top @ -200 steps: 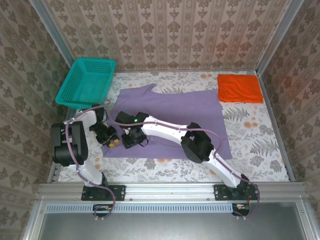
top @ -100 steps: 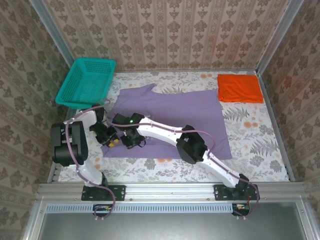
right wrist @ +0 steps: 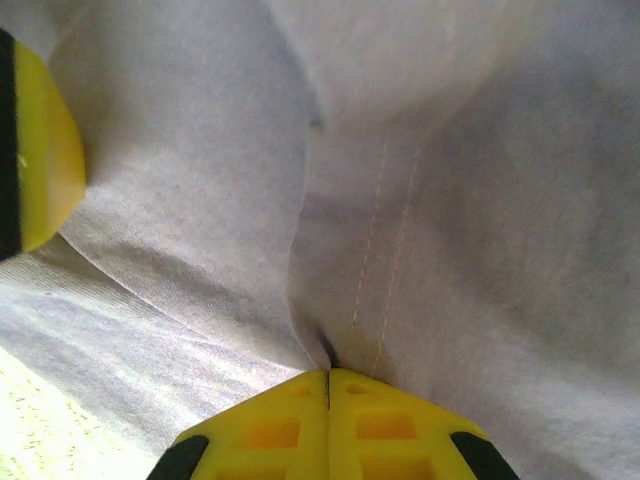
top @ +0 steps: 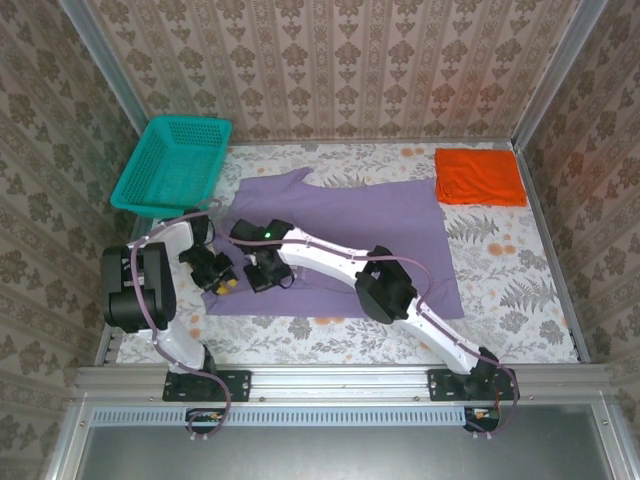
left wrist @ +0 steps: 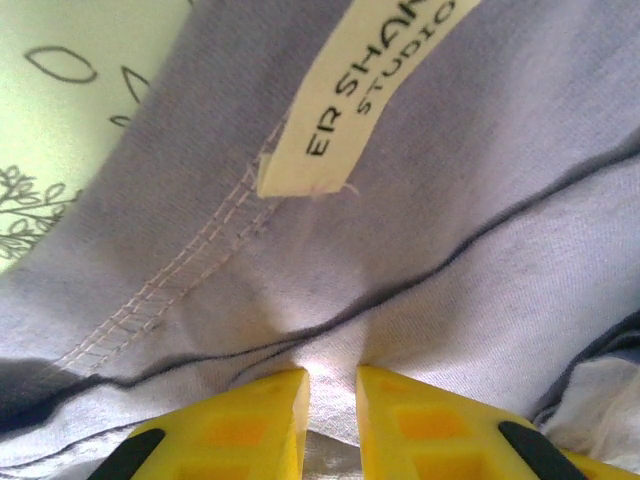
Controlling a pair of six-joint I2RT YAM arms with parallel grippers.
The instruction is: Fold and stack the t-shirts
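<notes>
1. Both arms reach from the near edge of the table (top: 520, 290) to the near-left corner of the lavender t-shirt (top: 370, 215).
2. The left gripper (top: 226, 284) sits at that corner. In the left wrist view, the left gripper (left wrist: 332, 385) has its yellow fingers (left wrist: 250, 420) set narrow, with lavender cloth visible through the slim gap between them. Just beyond the fingers lie a stitched hem (left wrist: 170, 295) and a cream neck label (left wrist: 370, 90) with dark lettering.
3. The right gripper (top: 264, 281) is just beside the left one, over the same near-left part of the shirt. In the right wrist view, the right gripper (right wrist: 328, 385) has its fingertips pressed together, and the cloth gathers into a crease caught at their tips.
4. The lavender t-shirt lies spread flat across the middle of the table.
5. The teal basket (top: 172, 165) stands at the far-left corner.
6. The orange t-shirt (top: 480, 177) rests as a folded rectangle at the far-right corner, apart from the lavender one.
</notes>
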